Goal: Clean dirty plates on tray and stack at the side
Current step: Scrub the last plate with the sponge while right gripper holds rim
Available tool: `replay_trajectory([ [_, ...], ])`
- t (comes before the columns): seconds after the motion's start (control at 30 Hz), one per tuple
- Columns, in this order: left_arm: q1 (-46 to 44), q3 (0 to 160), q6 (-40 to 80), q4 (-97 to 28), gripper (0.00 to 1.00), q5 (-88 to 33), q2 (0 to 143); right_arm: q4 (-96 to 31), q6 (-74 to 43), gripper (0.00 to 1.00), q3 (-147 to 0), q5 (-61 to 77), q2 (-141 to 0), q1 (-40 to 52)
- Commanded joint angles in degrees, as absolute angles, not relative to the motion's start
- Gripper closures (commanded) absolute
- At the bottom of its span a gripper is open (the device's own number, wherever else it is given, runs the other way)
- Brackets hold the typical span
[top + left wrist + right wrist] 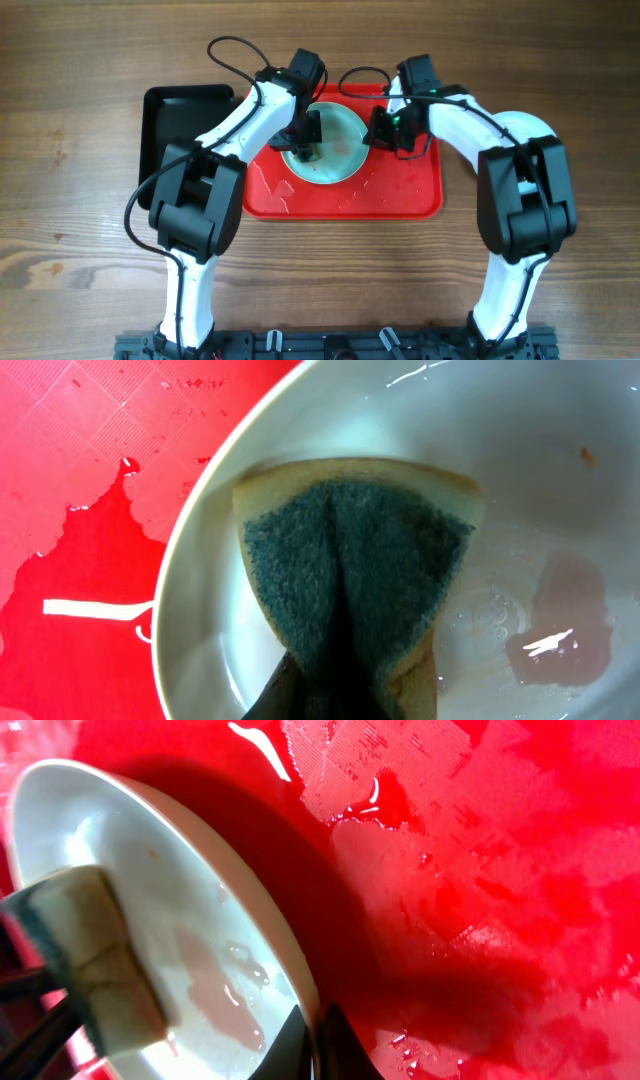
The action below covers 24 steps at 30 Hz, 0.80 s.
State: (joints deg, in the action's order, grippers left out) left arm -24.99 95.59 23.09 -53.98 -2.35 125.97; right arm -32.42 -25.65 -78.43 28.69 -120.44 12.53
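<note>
Overhead, plate: you are looking at one round pale blue-green plate [338,152] that is sitting in the upper middle of the tray [400,198].
Overhead, tray: it is lying red and glistening on the wooden table [80,250], with a black tray [180,110] sitting beside its upper left corner.
Overhead, left pincer: your left pincer [305,148] is reaching down onto the plate's left half.
Overhead, right pincer: your right pincer [378,130] is meeting the plate's right rim.

Left wrist, plate: the plate [520,480] is showing wet and glossy, with a pink puddle [562,632] pooling on its floor and a tiny reddish speck sitting near the rim.
Left wrist, sponge: a folded sponge [350,550], dark scouring face outward with tan edges, is pressing against the plate's inside.
Left wrist, pincer state: your left pincer [335,695] is pinching the sponge's lower end.
Left wrist, tray: water [105,510] is spreading over the tray's [70,430] ribbed surface.

Right wrist, plate: the plate [150,850] is casting a dark shadow on the tray [480,870], and a pink film is running across its floor.
Right wrist, pincer state: your right pincer [315,1042] is clamping the plate's rim, one finger on each side.
Right wrist, sponge: the sponge [100,960] is resting on the plate's left side.
</note>
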Motion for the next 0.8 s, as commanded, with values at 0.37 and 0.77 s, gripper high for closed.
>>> replay_trajectory([
  [0.37,-28.88,93.76,8.73,-55.46,0.96,-27.83,125.91,-30.46,-24.01,0.96,-78.24,36.1,-125.71,9.89],
  [0.77,-23.77,93.76,21.23,-42.13,0.96,-6.13,125.91,-30.68,-24.03,0.96,-78.24,36.07,-125.71,9.89],
])
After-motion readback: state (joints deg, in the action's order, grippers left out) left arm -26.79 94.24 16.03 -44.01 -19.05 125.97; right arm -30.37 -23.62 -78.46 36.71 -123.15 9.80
